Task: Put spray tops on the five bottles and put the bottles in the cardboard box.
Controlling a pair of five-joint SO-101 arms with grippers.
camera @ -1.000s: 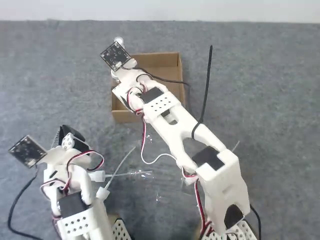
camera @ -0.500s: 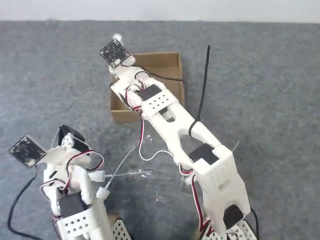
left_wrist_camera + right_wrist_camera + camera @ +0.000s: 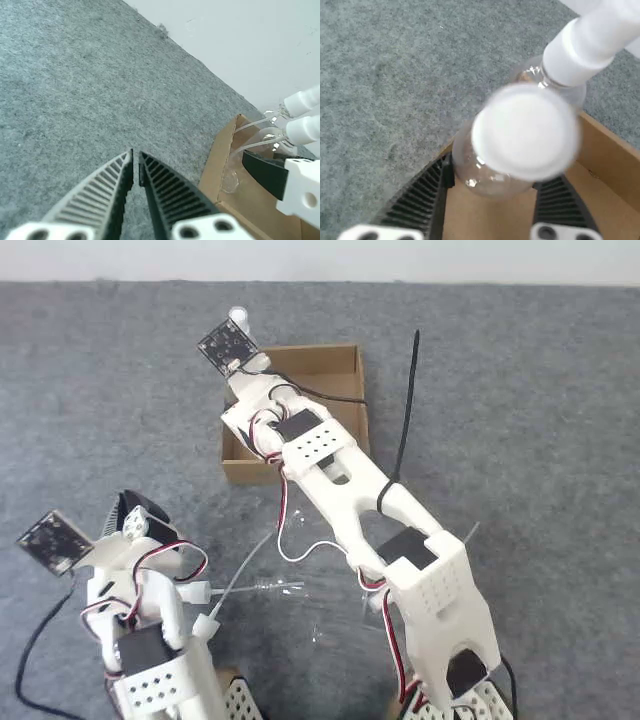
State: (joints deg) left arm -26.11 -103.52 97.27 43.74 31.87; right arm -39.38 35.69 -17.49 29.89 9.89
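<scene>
From above, the cardboard box (image 3: pixel 335 365) sits at 12 o'clock on the grey bench (image 3: pixel 520 390), a white spray top (image 3: pixel 238 316) at its 10 o'clock corner. Left wrist — the left hand (image 3: pixel 136 156) pinched together, holding nothing. Right wrist — the right hand (image 3: pixel 493 175) opens by a clear bottle (image 3: pixel 512 145) over that corner

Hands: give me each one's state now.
Left hand: closed, holding nothing.
Right hand: opening by a bottle at the cardboard box.
</scene>
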